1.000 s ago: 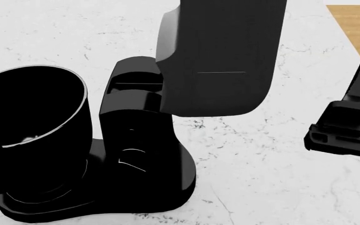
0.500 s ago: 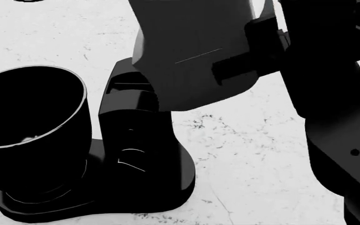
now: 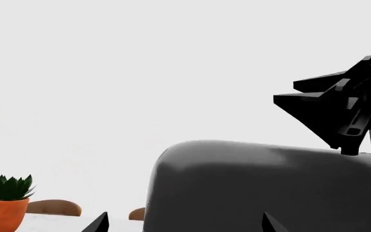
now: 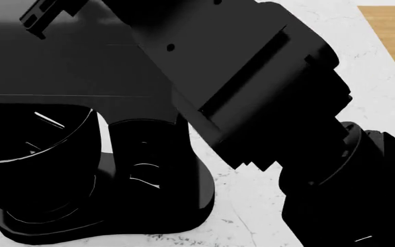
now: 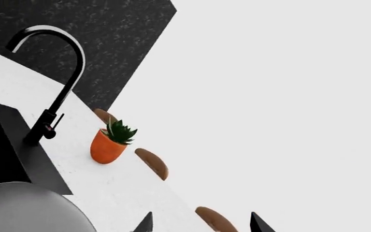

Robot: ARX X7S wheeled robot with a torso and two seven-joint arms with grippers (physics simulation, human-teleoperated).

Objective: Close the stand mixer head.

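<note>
Lying under right gripper [image 3: 340, 113]: stand mixer head [image 4: 53, 67]

The right arm [image 4: 266, 103] hides much of the stand mixer head [image 4: 60, 67], which covers the bowl's [image 4: 26, 170] rim; both wrist views crop their own fingertips.

Stand mixer head [image 4: 60, 62]: lying across the upper left of the head view, above the bowl [image 4: 33, 154], which sits on the mixer base [image 4: 177, 216] to the left of the column [image 4: 146, 154]. Right arm [image 4: 266, 87]: over the head's right end, reaching in from the lower right. Countertop [image 4: 252, 206]: beneath the mixer. Right wrist view: faucet [image 5: 50, 72] beside the sink [image 5: 5, 154]; potted plant [image 5: 111, 142] on the counter just past it. Left wrist view: right gripper [image 3: 340, 113] atop the head, potted plant well beyond.
</note>
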